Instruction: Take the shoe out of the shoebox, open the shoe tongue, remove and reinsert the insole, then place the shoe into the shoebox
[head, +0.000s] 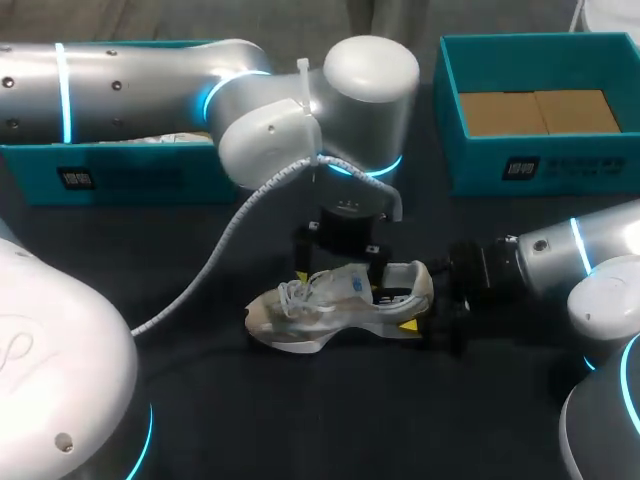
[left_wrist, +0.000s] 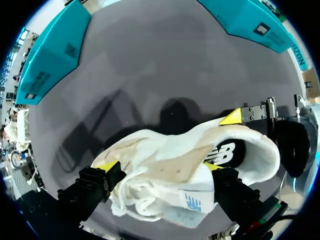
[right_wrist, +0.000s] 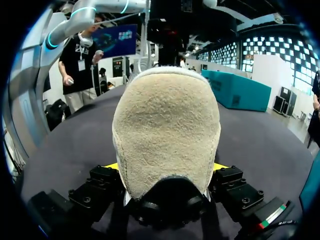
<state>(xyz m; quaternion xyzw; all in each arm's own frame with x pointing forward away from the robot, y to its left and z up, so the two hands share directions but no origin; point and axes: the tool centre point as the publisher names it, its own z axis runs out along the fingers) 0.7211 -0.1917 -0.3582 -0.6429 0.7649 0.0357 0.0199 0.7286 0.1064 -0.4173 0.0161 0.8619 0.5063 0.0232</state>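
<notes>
A pale beige and white shoe (head: 325, 305) lies on the dark table, toe to the left. My left gripper (head: 340, 268) hangs over its middle, open. In the left wrist view the shoe (left_wrist: 165, 170) lies between my left gripper's (left_wrist: 160, 166) wide-spread fingers, with laces and tongue just under them. My right gripper (head: 427, 300) is at the heel. In the right wrist view the suede heel (right_wrist: 167, 135) fills the gap of my right gripper (right_wrist: 165, 166), and both yellow tips press on its sides. The insole is visible.
A teal shoebox (head: 540, 165) with brown cardboard inside stands at the back right. Another teal box (head: 130, 178) sits at the back left, partly behind my left arm. A white cable (head: 215, 260) hangs from the left arm down over the table.
</notes>
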